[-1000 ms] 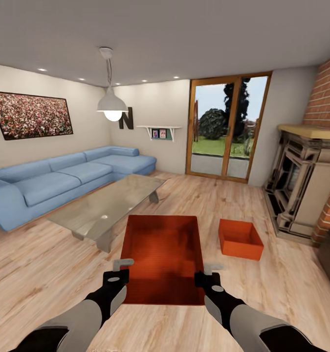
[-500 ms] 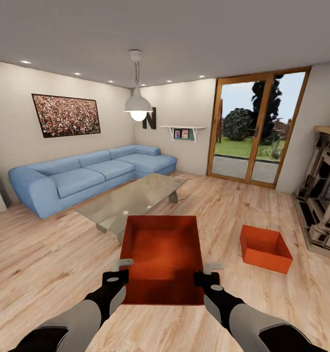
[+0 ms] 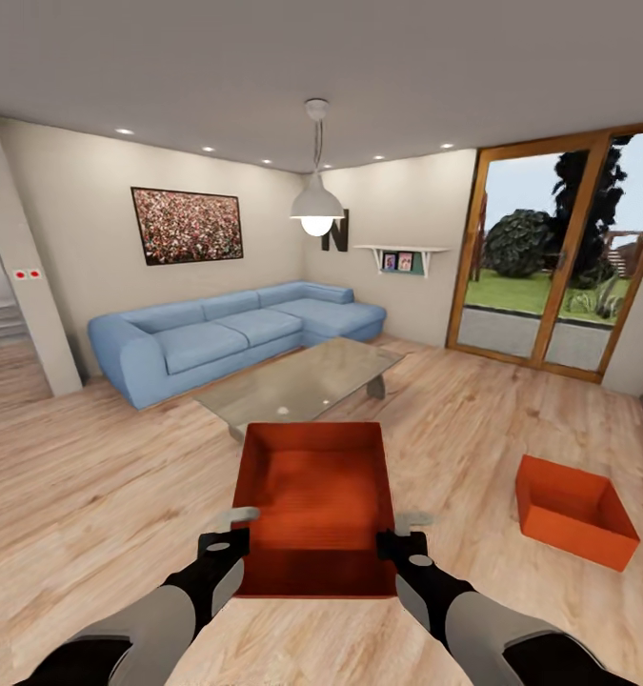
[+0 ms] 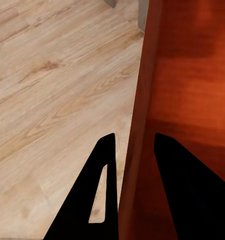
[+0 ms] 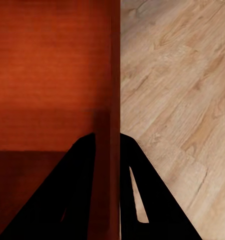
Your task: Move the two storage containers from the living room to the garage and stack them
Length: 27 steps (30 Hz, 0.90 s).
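The bin [image 3: 313,510] is hanging in front of the robot, open top up, carried between both arms over the wood floor [image 3: 102,495]. The left gripper [image 3: 233,530] is clamping the bin's left wall near its near corner, the right gripper [image 3: 403,534] the right wall opposite. Both forearms are reaching forward and slightly inward, level with each other, elbows cut off by the lower edge of the head view.

In the left wrist view, the left gripper [image 4: 133,150] is straddling the wall [image 4: 142,125], one finger outside, one inside the bin. In the right wrist view, the right gripper [image 5: 107,145] is pinching the right wall [image 5: 114,75] the same way, fingers pressed close against it. Much of each finger is running off the edge of the wrist views.

The second bin [image 3: 573,510] is sitting on the floor well off to the right, near the glass door [image 3: 559,267]. Beyond the carried bin a glass table [image 3: 302,381] is standing, its near end hidden behind the bin's far wall, and behind that a blue sofa [image 3: 226,333]. At far left a doorway is showing, cut by the frame.
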Motion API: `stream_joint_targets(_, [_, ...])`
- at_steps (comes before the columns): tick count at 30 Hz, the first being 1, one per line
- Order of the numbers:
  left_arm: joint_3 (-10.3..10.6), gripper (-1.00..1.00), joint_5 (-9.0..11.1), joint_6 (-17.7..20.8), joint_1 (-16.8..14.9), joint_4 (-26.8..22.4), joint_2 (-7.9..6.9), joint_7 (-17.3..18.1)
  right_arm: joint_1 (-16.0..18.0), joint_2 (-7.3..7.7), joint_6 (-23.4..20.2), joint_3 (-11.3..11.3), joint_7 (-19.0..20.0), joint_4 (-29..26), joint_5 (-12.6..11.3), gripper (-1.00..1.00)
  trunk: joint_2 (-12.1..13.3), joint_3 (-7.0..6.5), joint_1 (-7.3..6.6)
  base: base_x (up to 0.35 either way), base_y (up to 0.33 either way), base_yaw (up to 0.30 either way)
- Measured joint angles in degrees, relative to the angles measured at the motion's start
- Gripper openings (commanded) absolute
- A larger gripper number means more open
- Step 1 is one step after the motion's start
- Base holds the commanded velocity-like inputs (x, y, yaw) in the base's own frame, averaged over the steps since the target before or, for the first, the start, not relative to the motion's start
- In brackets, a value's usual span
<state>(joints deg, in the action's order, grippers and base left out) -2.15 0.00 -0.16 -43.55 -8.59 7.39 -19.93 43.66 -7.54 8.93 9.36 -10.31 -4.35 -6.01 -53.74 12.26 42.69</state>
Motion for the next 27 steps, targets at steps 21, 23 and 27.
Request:
stream_joint_targets(21, [-0.1, -1.0, 0.0, 0.0, 0.0, 0.4, 0.01, 0.0, 0.0, 0.02, -0.3, 0.1, 0.0, 0.0, 0.0, -1.0, 0.0, 0.0, 0.0, 0.0, 0.0, 0.3])
stream_joint_targets(23, [-0.2, -1.0, 0.0, 0.0, 0.0, 0.4, 0.01, 0.0, 0.0, 0.01, -0.3, 0.1, 0.0, 0.0, 0.0, -1.0, 0.0, 0.0, 0.0, 0.0, 0.0, 0.3])
stream_joint_targets(27, [-0.2, -1.0, 0.0, -0.1, 0.0, 0.4, 0.05, -0.1, 0.0, 0.06, -0.3, 0.1, 0.1, 0.0, 0.0, -1.0, 0.0, 0.0, 0.0, 0.0, 0.0, 0.3])
